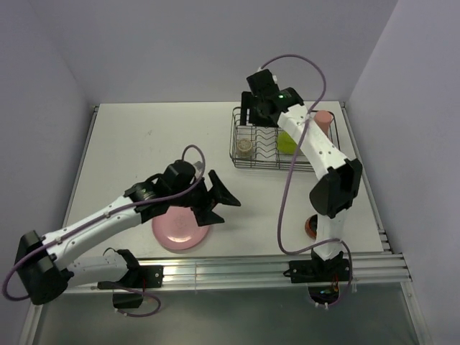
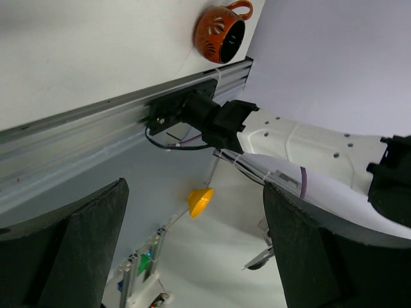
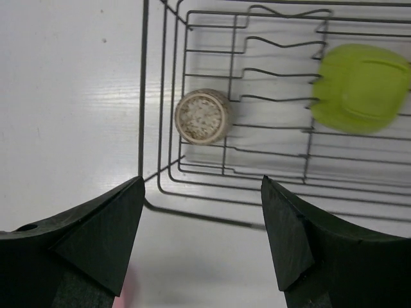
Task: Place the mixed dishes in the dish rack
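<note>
We see the left end effector (image 1: 231, 211) hanging released and empty well above and to the right of the big round pink plate (image 1: 180, 231) on the white surface (image 1: 144, 144). The right end effector (image 3: 202, 186), fingers parted around nothing, hovers above the rectangular black wire dish rack (image 1: 264, 144). The rack holds the small speckled beige cup (image 3: 202, 117) and the yellow-green rounded-square bowl (image 3: 363, 86). The dark red handled mug (image 2: 221, 24) sits near the surface's front edge, and the tall salmon-pink tumbler (image 1: 325, 121) stands in the rack's right end.

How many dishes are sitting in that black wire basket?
3: a speckled cup near its left end, a yellow-green bowl further right and a pink tumbler at the right end. The right arm hides part of the basket, so maybe more.
</note>
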Action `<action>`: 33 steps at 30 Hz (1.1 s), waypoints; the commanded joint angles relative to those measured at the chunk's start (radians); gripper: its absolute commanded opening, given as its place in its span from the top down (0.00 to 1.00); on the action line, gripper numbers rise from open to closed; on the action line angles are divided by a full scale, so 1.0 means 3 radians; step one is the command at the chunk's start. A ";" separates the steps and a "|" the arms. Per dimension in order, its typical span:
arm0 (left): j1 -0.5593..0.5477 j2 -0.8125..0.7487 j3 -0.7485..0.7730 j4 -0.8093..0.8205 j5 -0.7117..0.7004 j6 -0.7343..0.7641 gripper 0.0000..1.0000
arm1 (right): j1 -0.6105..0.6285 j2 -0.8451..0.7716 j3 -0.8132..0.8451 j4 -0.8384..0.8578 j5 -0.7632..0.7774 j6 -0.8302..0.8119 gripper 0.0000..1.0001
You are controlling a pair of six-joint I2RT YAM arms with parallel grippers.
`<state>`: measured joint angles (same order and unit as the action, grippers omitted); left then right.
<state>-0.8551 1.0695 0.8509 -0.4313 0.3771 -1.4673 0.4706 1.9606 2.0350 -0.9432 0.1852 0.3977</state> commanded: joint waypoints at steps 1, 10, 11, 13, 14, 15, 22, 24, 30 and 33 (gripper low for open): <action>-0.0110 0.0371 0.0435 0.0088 0.0016 0.0452 0.08 | -0.0050 -0.0511 0.0033 -0.0475 0.0502 0.0177 0.20; -0.0442 0.2134 0.1591 0.0226 0.0057 0.0749 0.23 | -0.0311 -0.2381 -0.1291 -0.0936 0.0180 0.0658 0.22; -0.0498 0.2273 0.1830 0.0216 0.0062 0.0765 0.25 | -0.0326 -0.2454 -0.1297 -0.1063 0.0195 0.0679 0.22; -0.0560 0.2529 0.2076 0.0210 0.0098 0.0816 0.27 | -0.0331 -0.2567 -0.1169 -0.1227 0.0318 0.0704 0.22; -0.0611 0.2778 0.2346 0.0170 0.0088 0.0841 0.29 | -0.0336 -0.2653 -0.1133 -0.1334 0.0344 0.0704 0.22; -0.0642 0.2892 0.2475 0.0099 0.0052 0.0892 0.29 | -0.0362 -0.2690 -0.1047 -0.1386 0.0364 0.0709 0.22; -0.0816 0.3776 0.3278 0.0011 0.0190 0.0893 0.30 | -0.0449 -0.2996 -0.0857 -0.1678 0.0313 0.0715 0.22; -0.0836 0.3961 0.3376 -0.0015 0.0226 0.0872 0.31 | -0.0515 -0.3068 -0.0877 -0.1678 0.0298 0.0679 0.22; -0.0903 0.4227 0.3688 -0.0091 0.0226 0.0841 0.31 | -0.0607 -0.3232 -0.1005 -0.1683 0.0196 0.0633 0.22; -0.0918 0.4340 0.3831 -0.0153 0.0226 0.0847 0.31 | -0.0617 -0.3263 -0.1036 -0.1683 0.0196 0.0628 0.22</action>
<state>-1.1221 2.3608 1.9244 -0.4610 0.4271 -1.2236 0.2939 0.9874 1.7363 -1.3437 0.2417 0.5934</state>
